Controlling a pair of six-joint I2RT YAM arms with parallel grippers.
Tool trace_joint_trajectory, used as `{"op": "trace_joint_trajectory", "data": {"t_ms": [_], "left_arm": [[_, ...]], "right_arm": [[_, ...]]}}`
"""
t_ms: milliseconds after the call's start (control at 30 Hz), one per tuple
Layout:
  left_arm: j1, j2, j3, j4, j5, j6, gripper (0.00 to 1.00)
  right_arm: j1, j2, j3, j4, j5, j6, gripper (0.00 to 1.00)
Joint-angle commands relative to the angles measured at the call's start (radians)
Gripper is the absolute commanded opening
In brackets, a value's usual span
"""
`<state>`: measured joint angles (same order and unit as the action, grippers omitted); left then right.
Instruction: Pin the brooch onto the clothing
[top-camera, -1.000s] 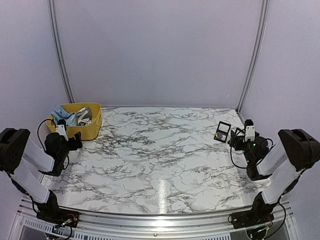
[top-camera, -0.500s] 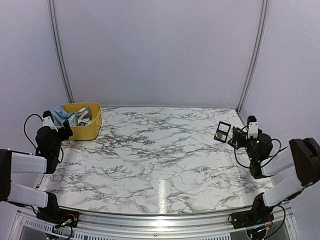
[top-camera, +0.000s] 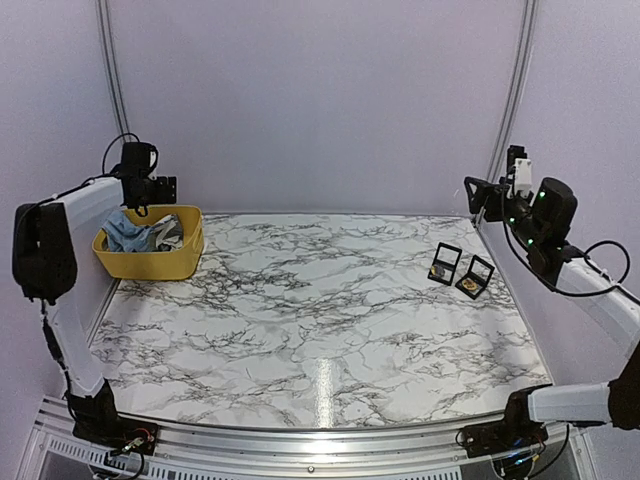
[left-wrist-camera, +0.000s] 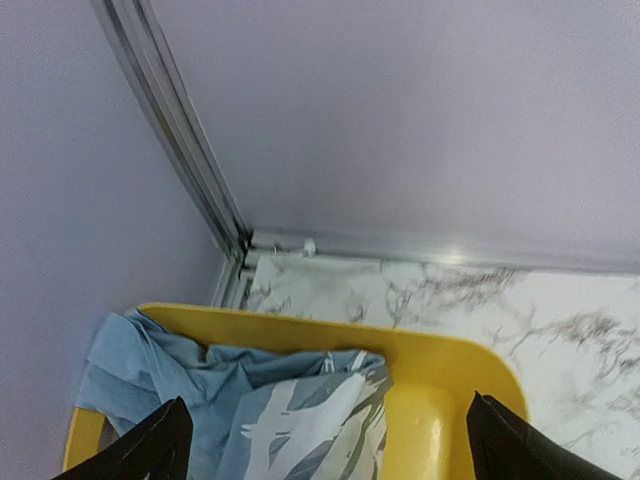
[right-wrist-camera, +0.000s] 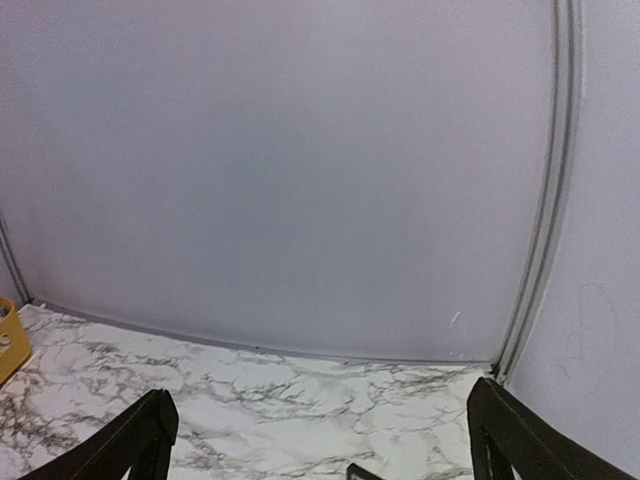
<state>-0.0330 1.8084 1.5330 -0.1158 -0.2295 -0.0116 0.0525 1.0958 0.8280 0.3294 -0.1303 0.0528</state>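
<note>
Holding left gripper raised above yellow basket at far-left table corner, fingers spread wide, grasping nothing. Finding clothing lying crumpled inside basket, light blue with white print, one fold hanging over left rim. Holding right gripper high near far-right corner, fingers likewise released, empty. Spotting two small black boxes lying side by side on marble table beneath, gold-toned piece inside each.
</note>
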Motion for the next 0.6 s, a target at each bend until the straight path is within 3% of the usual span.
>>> {"op": "trace_joint_trajectory", "data": {"t_ms": [0, 100, 133, 167, 200, 267, 433, 567], "left_arm": [[0.003, 0.273, 0.174, -0.434, -0.084, 0.068, 0.99], [0.008, 0.385, 0.247, -0.445, -0.171, 0.064, 0.99], [0.007, 0.407, 0.263, -0.445, -0.190, 0.061, 0.95], [0.008, 0.421, 0.277, -0.445, -0.197, 0.059, 0.84], [0.008, 0.427, 0.285, -0.444, -0.203, 0.054, 0.62], [0.006, 0.397, 0.283, -0.439, -0.230, 0.027, 0.02], [-0.048, 0.081, 0.170, -0.268, -0.354, 0.036, 0.00], [-0.229, -0.168, 0.143, -0.153, -0.323, 0.251, 0.00]], "right_arm": [[0.069, 0.014, 0.048, -0.211, -0.069, 0.049, 0.97], [0.090, -0.002, 0.042, -0.201, -0.100, 0.071, 0.97], [0.096, -0.007, 0.041, -0.205, -0.106, 0.072, 0.97], [0.101, -0.014, 0.040, -0.210, -0.107, 0.071, 0.97], [0.106, -0.021, 0.038, -0.214, -0.107, 0.071, 0.97], [0.110, -0.036, 0.036, -0.226, -0.109, 0.076, 0.97], [0.112, -0.079, 0.039, -0.223, -0.119, 0.095, 0.97], [0.113, -0.074, 0.060, -0.207, -0.148, 0.115, 0.97]]}}
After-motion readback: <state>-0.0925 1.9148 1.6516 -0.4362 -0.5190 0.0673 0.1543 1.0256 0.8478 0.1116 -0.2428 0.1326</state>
